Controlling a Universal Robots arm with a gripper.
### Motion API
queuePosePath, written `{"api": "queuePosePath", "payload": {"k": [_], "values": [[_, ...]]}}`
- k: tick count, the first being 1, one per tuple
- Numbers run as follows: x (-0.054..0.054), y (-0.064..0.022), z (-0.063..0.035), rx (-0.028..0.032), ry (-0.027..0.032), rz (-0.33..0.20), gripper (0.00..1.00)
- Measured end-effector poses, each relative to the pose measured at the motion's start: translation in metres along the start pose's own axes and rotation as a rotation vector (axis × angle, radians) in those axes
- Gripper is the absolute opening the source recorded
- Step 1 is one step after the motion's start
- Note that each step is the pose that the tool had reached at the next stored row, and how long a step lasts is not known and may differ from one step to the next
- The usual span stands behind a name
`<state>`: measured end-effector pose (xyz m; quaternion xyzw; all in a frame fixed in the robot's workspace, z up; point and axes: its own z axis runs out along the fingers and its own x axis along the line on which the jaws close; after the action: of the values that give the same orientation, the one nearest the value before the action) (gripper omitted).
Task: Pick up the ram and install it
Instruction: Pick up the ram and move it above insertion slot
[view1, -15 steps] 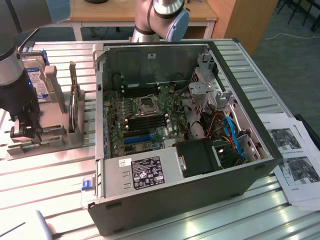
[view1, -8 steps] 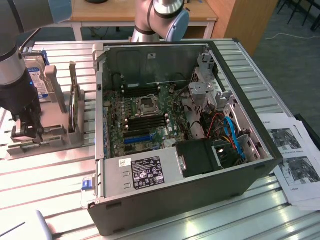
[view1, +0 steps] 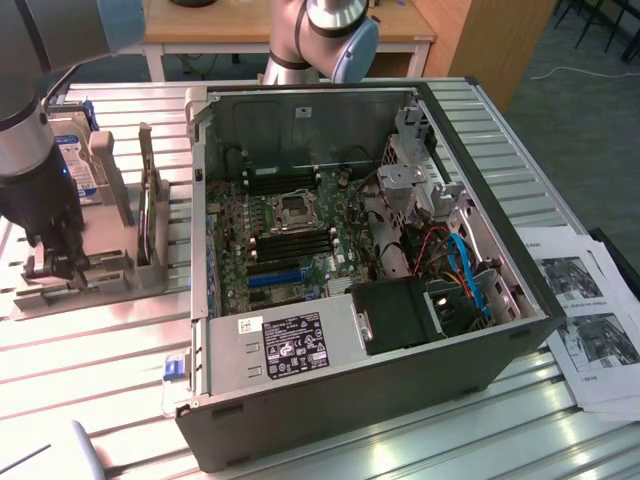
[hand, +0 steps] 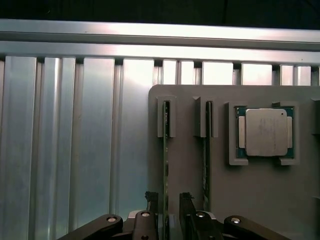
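At the exterior view's left, the gripper (view1: 52, 262) reaches down over a grey holder tray (view1: 90, 292), fingers spread either side of the ram (hand: 165, 160), which stands on edge in its slot. An open computer case (view1: 400, 390) sits to the right.

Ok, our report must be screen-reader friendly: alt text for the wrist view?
Open gripper straddles the ram, standing on edge in a grey holder. A second stick and a processor chip sit alongside, on a ribbed metal table.
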<state>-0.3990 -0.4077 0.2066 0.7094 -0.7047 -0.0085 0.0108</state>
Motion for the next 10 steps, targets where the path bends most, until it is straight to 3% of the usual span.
{"api": "queuePosePath", "payload": {"k": [10], "values": [[0.0, -0.0001, 0.0019, 0.0, 0.0001, 0.0, 0.31]]}}
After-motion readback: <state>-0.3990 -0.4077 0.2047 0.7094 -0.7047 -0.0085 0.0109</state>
